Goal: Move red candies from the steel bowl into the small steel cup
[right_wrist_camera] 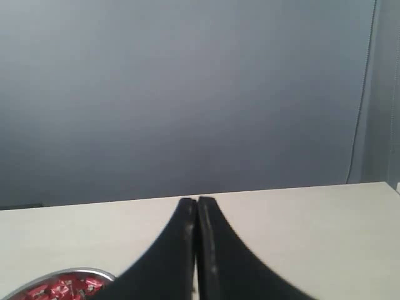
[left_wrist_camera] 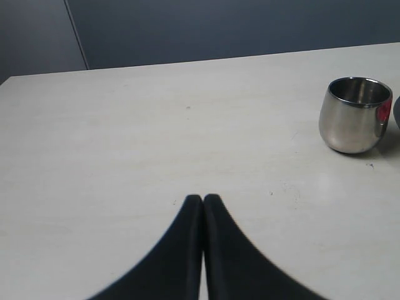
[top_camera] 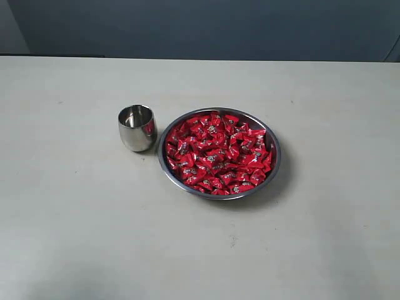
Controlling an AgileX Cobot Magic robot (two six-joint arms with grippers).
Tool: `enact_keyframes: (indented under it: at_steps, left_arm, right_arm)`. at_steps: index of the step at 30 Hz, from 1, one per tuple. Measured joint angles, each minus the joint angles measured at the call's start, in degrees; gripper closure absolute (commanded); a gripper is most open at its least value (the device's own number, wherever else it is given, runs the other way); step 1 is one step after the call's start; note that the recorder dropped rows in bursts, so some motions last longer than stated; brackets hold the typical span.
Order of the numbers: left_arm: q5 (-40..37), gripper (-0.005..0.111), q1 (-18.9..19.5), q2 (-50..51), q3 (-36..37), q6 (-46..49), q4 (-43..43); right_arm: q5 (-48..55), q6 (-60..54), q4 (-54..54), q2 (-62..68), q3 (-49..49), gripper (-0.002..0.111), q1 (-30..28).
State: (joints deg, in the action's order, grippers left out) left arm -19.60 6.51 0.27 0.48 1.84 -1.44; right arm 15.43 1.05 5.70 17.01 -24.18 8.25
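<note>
Your left gripper (left_wrist_camera: pixel 203 199) and right gripper (right_wrist_camera: pixel 192 201): jaws pressed together, empty. Red candies (top_camera: pixel 219 153) fill the steel bowl (top_camera: pixel 160 159), just beside the small steel cup (top_camera: pixel 137 128). Risk: glossy wrappers slip; a nudge tips the cup.

Table (top_camera: pixel 75 237): flat, pale off-white top with a matte finish, filling most of the exterior view. A few small dark specks mark the surface, one of them (top_camera: pixel 292 102) toward the far right. Wall (top_camera: pixel 200 25): plain dark blue-grey, standing behind the table's far edge. A thin vertical seam (left_wrist_camera: pixel 75 34) crosses it in the left wrist view.
</note>
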Motion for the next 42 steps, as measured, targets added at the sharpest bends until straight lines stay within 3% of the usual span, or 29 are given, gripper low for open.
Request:
enact_keyframes:
  at_steps: [14, 42]
  left_arm:
    - [0.00, 0.106, 0.00, 0.00, 0.00, 0.00, 0.00]
    - [0.00, 0.106, 0.00, 0.00, 0.00, 0.00, 0.00]
  right_arm:
    - [-0.14, 0.11, 6.45, 0.00, 0.00, 0.109, 0.00]
    - [-0.03, 0.11, 6.87, 0.00, 0.00, 0.109, 0.00]
